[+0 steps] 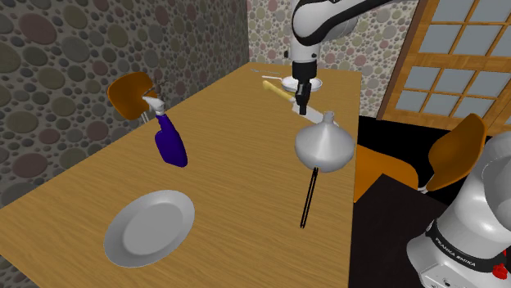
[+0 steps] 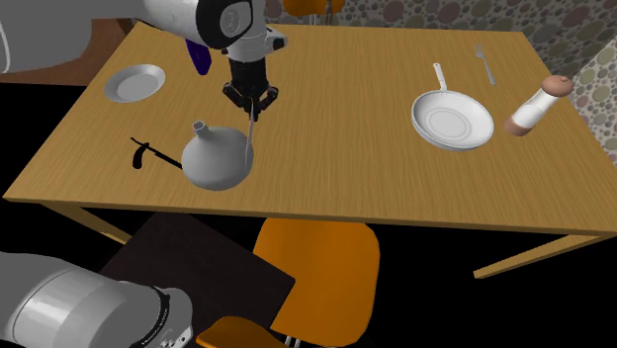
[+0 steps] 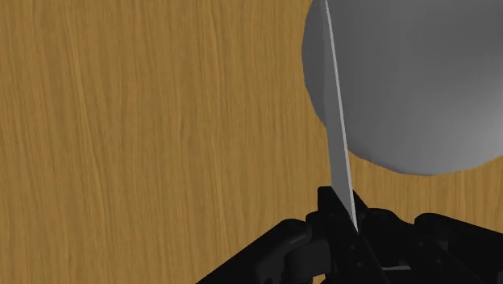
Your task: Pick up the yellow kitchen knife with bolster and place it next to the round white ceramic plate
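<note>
My black gripper (image 2: 250, 99) hangs above the wooden table (image 2: 336, 198) and is shut on the knife. Its thin grey blade (image 2: 251, 130) points out sideways, close beside a round grey vase (image 2: 218, 158). In the wrist view the blade (image 3: 337, 121) runs edge-on away from the gripper (image 3: 347, 216), across the vase (image 3: 419, 81); the handle is hidden behind the fingers. The round pale plate (image 1: 150, 227) lies flat near the table's corner at the shoulder view's lower left, well away from the gripper (image 1: 302, 102). The same plate (image 2: 135, 83) sits at the second exterior view's upper left.
A blue spray bottle (image 1: 170, 139) stands across the table from the vase. Black tongs (image 1: 309, 199) lie near the vase (image 1: 325, 146). A white pan (image 2: 452, 121), a fork (image 2: 484, 61) and a brown-topped mill (image 2: 536, 106) occupy the far end. Orange chairs (image 2: 316, 267) stand at the table's edges.
</note>
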